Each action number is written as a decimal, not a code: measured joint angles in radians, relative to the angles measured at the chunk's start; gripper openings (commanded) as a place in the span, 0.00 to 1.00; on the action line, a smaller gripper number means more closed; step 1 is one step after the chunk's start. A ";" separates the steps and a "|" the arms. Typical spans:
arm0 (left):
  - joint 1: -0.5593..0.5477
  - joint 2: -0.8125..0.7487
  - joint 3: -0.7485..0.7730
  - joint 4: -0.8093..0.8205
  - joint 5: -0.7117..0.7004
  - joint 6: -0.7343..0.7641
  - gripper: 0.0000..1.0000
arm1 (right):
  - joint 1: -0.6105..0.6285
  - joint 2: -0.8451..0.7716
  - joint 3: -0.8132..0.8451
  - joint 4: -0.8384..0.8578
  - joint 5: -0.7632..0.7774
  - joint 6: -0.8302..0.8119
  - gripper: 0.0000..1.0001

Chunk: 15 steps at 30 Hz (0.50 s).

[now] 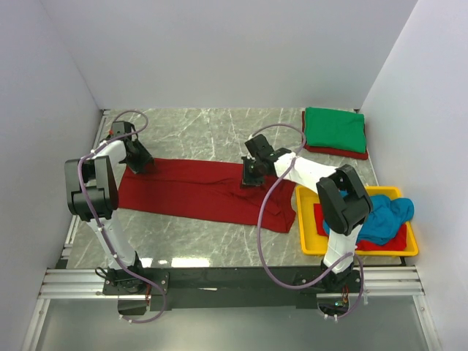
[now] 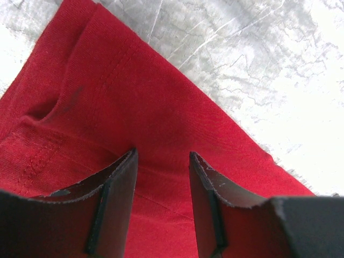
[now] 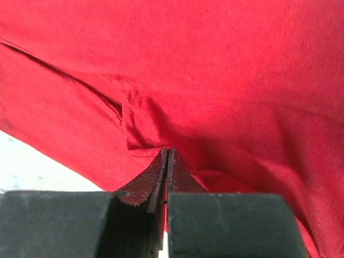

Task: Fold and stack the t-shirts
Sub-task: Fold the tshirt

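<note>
I read the left gripper (image 1: 139,162) at the left end of a long dark red cloth t-shirt (image 1: 197,194), which lies as a flat band across the grey marble-patterned table (image 1: 219,128). In the left wrist view its two black fingers (image 2: 115,199) stand well apart. Red fabric shows flat in the gap, and nothing is clamped. The shirt's edge runs diagonally there against bare table.

Right of centre, the right gripper (image 1: 252,175) sits midway across the width of the same shirt. In the right wrist view its fingers are pressed together and the cloth puckers at their tips, so I read a pinch of shirt held between them.

At the far right corner, a folded green cloth t-shirt (image 1: 334,129) lies on top of a folded red cloth t-shirt (image 1: 336,153). Nearer the arm bases, a yellow plastic tray (image 1: 302,219) holds a crumpled teal blue cloth t-shirt (image 1: 384,219) over a red cloth garment (image 1: 380,247).
</note>
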<state>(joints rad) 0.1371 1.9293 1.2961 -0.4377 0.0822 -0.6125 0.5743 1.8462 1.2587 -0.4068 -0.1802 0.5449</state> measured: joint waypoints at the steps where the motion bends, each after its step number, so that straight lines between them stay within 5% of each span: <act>1: 0.000 0.000 0.000 0.000 0.000 0.000 0.49 | 0.006 0.000 0.000 -0.010 0.004 0.000 0.00; 15: 0.003 -0.002 -0.013 0.017 0.003 0.001 0.48 | 0.088 -0.004 0.018 -0.099 0.041 0.008 0.00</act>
<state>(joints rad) 0.1406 1.9274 1.2827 -0.4210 0.0853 -0.6113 0.6621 1.8420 1.2762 -0.5060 -0.1390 0.5529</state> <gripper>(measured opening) 0.482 0.010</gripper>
